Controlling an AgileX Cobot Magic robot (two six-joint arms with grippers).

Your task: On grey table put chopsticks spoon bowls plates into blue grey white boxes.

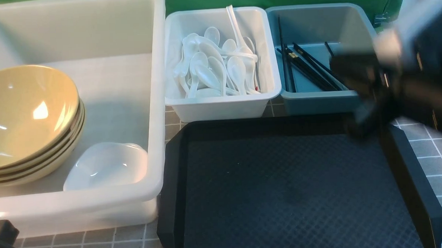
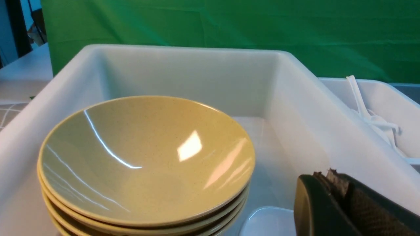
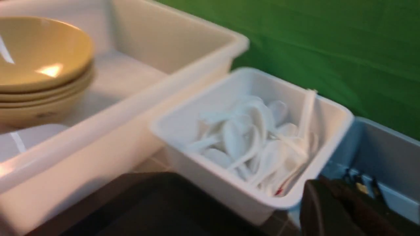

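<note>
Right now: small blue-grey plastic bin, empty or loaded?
Loaded. Several thin black chopsticks lie inside the blue-grey plastic bin; the blurred right arm hides its right corner, so count: cannot tell.

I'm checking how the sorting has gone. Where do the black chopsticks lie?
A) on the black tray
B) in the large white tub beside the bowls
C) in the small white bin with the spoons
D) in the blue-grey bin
D: the chopsticks lie inside the blue-grey bin, while the small white bin next to it holds only white spoons.
</note>
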